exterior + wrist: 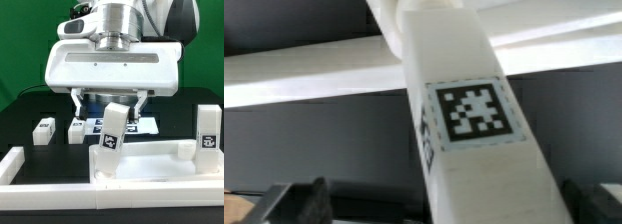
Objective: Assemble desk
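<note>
The desk tabletop, a white rimmed panel, lies at the front of the exterior view. One tagged leg block stands upright on its right end. Another leg block stands tilted at the panel's left corner, its top between my fingers. My gripper hangs over it with the jaws spread. In the wrist view the same leg runs up the middle, and my gripper straddles it. One finger is against it and the other finger stands apart from it. Two loose legs lie on the table.
The marker board lies flat behind the tilted leg. A long white border rail runs along the front left. A white rail or panel edge crosses the wrist view behind the leg.
</note>
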Available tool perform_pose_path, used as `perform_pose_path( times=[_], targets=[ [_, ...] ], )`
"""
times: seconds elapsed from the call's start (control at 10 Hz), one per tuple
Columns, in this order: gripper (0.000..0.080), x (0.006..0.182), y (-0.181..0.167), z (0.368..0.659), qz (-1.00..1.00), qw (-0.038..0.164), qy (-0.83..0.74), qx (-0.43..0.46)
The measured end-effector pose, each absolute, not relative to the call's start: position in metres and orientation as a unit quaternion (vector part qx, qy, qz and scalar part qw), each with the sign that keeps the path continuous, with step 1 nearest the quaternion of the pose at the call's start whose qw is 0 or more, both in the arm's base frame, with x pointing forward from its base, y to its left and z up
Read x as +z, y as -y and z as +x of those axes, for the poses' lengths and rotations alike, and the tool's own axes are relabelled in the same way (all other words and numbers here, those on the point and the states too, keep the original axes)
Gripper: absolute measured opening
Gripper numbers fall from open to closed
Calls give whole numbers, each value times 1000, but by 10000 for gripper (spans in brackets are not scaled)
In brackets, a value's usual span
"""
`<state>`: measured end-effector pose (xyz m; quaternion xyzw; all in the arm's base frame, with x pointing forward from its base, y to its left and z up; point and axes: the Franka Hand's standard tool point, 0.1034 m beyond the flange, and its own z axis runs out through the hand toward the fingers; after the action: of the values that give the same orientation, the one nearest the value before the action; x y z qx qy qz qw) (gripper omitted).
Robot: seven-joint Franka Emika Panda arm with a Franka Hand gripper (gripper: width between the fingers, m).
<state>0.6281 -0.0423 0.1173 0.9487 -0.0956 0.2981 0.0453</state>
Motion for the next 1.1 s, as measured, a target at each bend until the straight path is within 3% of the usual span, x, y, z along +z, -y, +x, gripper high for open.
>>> perform_pose_path(
  times=[0.7, 1.0, 1.1],
  targets=[
    [649, 117, 43, 628, 949, 45, 95, 296],
    [649, 145, 48, 638, 959, 21, 103, 262],
    [649, 147, 50, 638, 966, 11, 106, 237]
  ],
)
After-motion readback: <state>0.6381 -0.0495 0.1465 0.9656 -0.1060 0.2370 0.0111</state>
